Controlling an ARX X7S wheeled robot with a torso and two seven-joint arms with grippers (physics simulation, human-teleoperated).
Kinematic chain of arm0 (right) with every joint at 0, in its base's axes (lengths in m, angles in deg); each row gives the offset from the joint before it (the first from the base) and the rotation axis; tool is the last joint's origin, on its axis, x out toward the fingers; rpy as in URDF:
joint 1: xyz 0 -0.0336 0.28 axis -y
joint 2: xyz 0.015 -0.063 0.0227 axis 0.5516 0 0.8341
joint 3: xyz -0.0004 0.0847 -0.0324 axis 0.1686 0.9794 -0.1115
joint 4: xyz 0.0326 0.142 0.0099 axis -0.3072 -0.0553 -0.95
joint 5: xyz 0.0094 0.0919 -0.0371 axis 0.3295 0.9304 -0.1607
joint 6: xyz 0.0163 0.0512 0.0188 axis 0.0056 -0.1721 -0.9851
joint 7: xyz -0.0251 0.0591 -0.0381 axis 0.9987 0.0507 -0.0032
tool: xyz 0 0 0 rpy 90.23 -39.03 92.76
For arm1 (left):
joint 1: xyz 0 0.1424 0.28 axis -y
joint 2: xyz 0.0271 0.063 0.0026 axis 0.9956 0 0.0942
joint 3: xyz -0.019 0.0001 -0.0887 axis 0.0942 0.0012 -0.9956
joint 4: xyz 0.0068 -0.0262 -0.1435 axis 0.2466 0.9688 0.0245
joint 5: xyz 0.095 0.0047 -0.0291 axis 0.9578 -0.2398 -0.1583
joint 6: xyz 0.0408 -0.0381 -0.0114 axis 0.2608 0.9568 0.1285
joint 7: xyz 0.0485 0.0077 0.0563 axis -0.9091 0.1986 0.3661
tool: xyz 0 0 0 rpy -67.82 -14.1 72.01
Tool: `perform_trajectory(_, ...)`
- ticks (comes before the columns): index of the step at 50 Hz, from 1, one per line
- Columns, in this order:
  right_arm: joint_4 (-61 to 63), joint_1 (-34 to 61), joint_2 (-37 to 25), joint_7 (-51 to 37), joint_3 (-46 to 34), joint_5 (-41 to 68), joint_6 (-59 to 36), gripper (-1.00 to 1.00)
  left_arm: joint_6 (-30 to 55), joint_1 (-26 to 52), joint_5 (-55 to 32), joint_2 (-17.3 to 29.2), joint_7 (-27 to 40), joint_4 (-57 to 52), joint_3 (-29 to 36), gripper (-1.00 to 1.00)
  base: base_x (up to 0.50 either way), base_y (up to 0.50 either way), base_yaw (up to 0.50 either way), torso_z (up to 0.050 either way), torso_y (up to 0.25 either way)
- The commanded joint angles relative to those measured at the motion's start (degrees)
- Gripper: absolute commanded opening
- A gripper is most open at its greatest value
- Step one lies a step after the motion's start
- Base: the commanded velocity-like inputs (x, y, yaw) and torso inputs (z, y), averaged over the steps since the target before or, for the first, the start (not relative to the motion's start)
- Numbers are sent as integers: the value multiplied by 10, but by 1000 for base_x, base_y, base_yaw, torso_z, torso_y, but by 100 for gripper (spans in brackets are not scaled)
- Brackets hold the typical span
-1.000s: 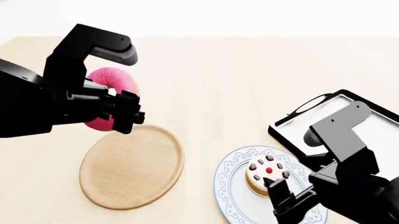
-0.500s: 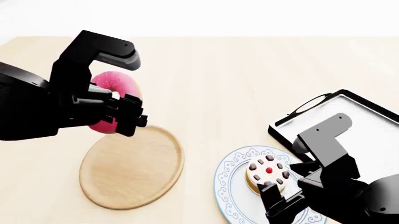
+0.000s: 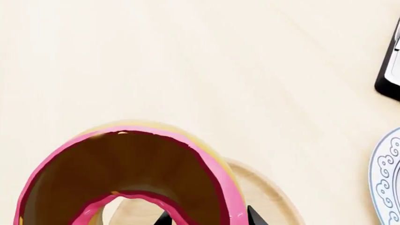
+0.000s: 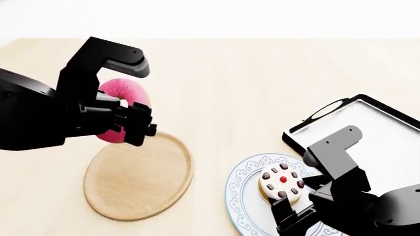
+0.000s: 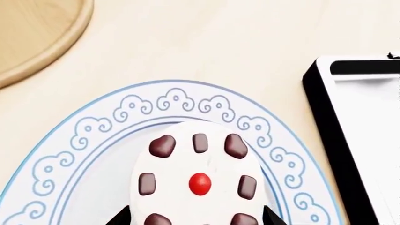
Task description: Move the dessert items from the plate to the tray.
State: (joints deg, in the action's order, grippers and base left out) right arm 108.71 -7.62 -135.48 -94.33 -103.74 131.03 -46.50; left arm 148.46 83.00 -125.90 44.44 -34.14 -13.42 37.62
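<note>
Lowered, right tool (image 4: 288,216) now straddles the cake (image 4: 282,185).

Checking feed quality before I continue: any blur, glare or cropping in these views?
Head view: sharp, even light, white blown-out band along the top. Left wrist view: donut fills the lower frame, cropped, shaded face dark. Right wrist view: crisp, cake cut off at the edge.

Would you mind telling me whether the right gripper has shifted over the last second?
Yes. The right gripper slid leftward and nearer along the patterned plate, closing around the cake.
</note>
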Motion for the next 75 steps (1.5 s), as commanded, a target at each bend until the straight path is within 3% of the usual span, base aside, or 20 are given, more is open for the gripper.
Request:
perform_trajectory(1, -1, 4, -3, -4, -3, 0, -1, 100, -4, -1, 4, 1, -3, 0, 1, -100, 0, 0, 0, 0, 0)
perform_trajectory(36, -14, -47, 11, 64, -8, -92, 11, 100, -16, -12, 14, 1, -14, -4, 8, -100, 0, 0, 0, 0, 0)
perform_trajectory(37, -12, -46, 11, 63, -8, -91, 11, -100, -17, -12, 15, 1, -14, -4, 8, -100, 0, 0, 0, 0, 0)
perform_trajectory(45, 25, -8, -10, 27, 1, -33, 9, -100, -19, -14, 15, 2, -12, -6, 11, -100, 0, 0, 0, 0, 0)
perform_trajectory(57, 57, 124, -61, -36, 27, 99, 13, -100, -19, -9, 26, 5, -22, -6, 10, -100, 0, 0, 0, 0, 0)
perform_trajectory(75, 2, 237, -66, -73, 17, 125, -13, -100, -30, -3, 37, 2, -35, -18, 1, -100, -8, -84, 0, 0, 0)
